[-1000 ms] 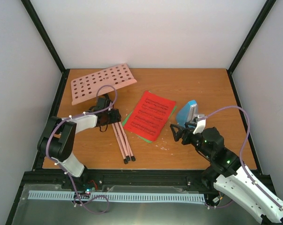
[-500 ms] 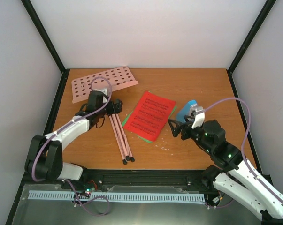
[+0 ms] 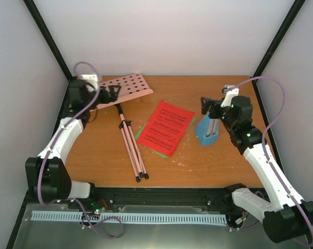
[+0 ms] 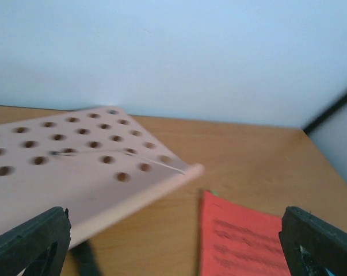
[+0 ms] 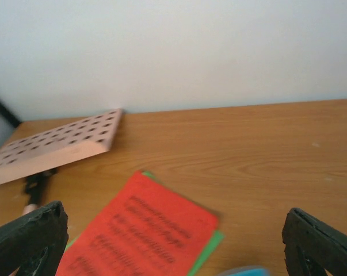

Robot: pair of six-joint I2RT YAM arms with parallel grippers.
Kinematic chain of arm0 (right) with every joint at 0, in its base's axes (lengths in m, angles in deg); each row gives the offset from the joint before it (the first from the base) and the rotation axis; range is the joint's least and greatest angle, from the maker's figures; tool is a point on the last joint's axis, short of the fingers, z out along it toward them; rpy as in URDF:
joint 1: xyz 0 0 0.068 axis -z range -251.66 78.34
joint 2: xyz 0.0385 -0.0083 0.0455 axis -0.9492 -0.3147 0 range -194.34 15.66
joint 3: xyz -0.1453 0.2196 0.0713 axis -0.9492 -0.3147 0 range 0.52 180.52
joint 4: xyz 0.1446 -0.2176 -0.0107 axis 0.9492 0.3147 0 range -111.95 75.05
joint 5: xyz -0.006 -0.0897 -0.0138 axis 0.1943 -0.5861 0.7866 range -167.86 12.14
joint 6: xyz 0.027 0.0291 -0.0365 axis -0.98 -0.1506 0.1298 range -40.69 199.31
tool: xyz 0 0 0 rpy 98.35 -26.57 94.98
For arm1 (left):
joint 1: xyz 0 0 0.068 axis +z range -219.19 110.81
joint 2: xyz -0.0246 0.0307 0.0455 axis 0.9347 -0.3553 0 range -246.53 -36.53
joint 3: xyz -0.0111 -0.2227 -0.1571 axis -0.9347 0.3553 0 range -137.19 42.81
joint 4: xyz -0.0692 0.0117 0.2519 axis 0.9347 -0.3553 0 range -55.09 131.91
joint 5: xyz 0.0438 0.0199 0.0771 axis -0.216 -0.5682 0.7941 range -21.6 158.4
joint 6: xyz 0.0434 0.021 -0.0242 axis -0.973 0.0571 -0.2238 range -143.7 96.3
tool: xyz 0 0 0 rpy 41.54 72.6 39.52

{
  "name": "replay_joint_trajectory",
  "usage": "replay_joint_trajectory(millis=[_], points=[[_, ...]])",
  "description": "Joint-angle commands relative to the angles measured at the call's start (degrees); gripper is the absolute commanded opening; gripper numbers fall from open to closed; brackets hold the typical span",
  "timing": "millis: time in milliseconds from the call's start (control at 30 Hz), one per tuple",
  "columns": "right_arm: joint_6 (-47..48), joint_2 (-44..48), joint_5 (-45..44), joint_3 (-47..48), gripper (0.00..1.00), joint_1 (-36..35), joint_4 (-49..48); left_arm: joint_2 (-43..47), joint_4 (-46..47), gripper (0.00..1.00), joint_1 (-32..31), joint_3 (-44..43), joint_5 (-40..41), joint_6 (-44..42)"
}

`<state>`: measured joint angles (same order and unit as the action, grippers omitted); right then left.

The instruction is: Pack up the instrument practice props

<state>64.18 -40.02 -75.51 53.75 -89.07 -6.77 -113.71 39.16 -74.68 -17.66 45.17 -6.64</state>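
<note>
left gripper (image 3: 113, 94) sits at the far left of the table (image 3: 223, 166), its claw spread wide and empty. in the left wrist view both fingers (image 4: 29, 244) sit out at the bottom corners, with the hole-punched desk (image 4: 75, 167) of the pink music stand (image 3: 129, 137) just ahead between them; i can't tell whether anything touches yet. the stand lies on the table, desk toward the back wall, its tripod legs (image 3: 138, 161) folded together and pointing at the near edge. to its right the red page (image 3: 165, 127) rests on the green page (image 3: 139, 135), which shows only as slivers along the left and right edges. farther right the blue metronome (image 3: 207, 130) stands near the pages without touching them. the right gripper (image 3: 204, 105) hangs just behind and above it, claw also wide and holding nothing; the right wrist view catches only a smear of blue at its bottom edge.

i read this as both grippers pulling up and away from the props: nothing is picked up, and i see no box or bag to pack into. next i'd ease the left claw forward so the desk's thin edge slides between the fingers before closing, matching its tilt. on the right i'd drop lower and centre on the metronome's sloped sides, gripping low, since a pyramid could squirt upward out of a pinch.
</note>
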Motion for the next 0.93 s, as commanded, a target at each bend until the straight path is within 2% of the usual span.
replay_joint_trajectory(millis=[0,133,200,267,367,433,500,600,700,800,900], points=[[3.23,-2.73,4.00,1.21,1.00,10.93,-1.99,0.11,4.21,0.99,13.29,2.87,-7.86,3.09],[-0.23,-4.83,12.21,-4.06,1.00,26.34,-7.35,4.64,12.32,0.99,26.68,12.09,-9.05,8.23],[-2.31,-5.53,15.46,-6.91,1.00,34.05,-9.93,8.00,17.54,0.99,29.79,17.87,-3.18,9.34],[-1.62,-5.38,13.01,-10.78,1.00,36.36,-14.06,11.74,22.67,0.99,29.97,24.18,5.42,8.76],[1.22,-4.40,7.19,-19.05,1.00,36.66,-24.82,16.68,34.14,0.99,29.94,35.71,13.41,5.79],[2.01,-4.33,4.88,-25.35,1.00,36.66,-34.09,17.83,45.07,0.99,29.97,44.28,14.49,2.37],[1.07,-4.88,2.66,-31.06,1.00,36.59,-44.54,15.40,52.63,0.99,29.95,50.61,12.88,0.44],[-0.39,-7.09,1.74,-38.84,1.00,36.57,-59.97,7.63,59.27,0.99,29.76,50.77,9.96,0.37],[-0.20,-11.02,3.02,-43.85,1.00,36.42,-72.38,2.61,56.20,1.00,28.28,45.76,7.71,-0.72],[0.06,-14.86,6.07,-44.06,1.00,35.85,-75.68,0.72,58.77,0.99,27.52,45.73,5.88,-1.35],[1.53,-17.62,7.73,-42.56,1.00,34.02,-76.41,0.97,58.74,0.99,26.52,45.77,8.49,-2.08]])
